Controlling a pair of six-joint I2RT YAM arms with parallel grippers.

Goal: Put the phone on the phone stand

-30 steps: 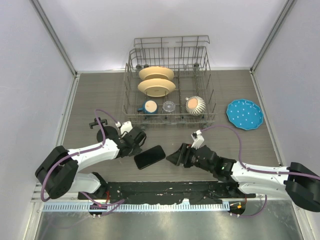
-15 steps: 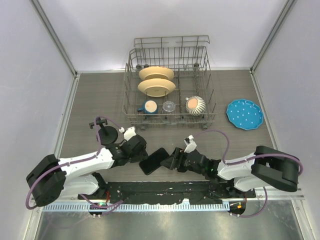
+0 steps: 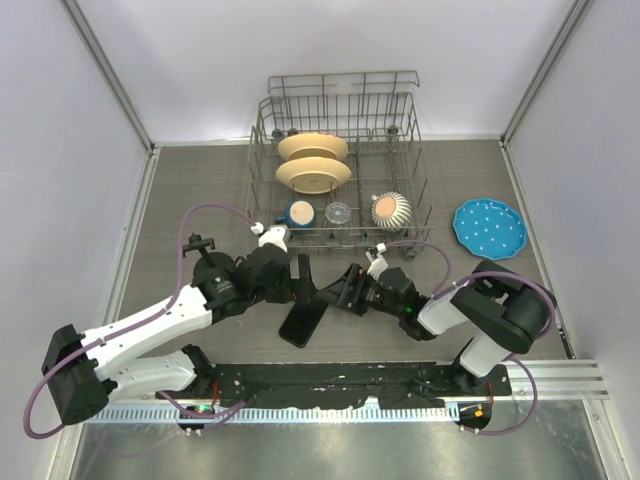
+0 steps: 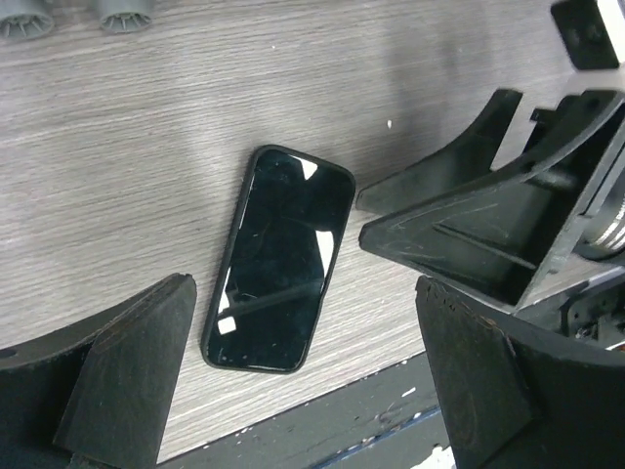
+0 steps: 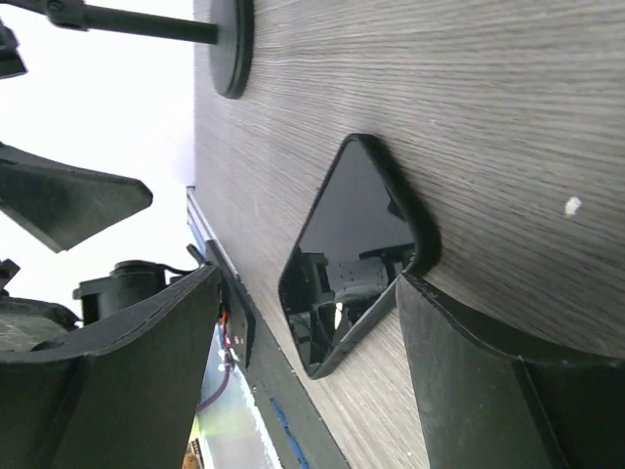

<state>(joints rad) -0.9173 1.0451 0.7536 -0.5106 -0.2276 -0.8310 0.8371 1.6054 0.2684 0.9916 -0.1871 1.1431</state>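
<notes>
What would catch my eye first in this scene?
Two black grippers, the left gripper and the right gripper, face each other with jaws open close by a glossy black phone lying flat on the wood-grain table, near its front edge; neither holds it. Behind them stands a wire dish rack holding cream plates, and a blue dotted plate lies at the right.

The left gripper [image 4: 303,291] stands with its fingers spread wide, holding nothing. Just ahead, between them, the phone [image 4: 283,259] lies flat on the wood-grain table [image 4: 117,147]. To its right, the right gripper [image 4: 363,217] points at the phone's edge, tips just beside it.
</notes>
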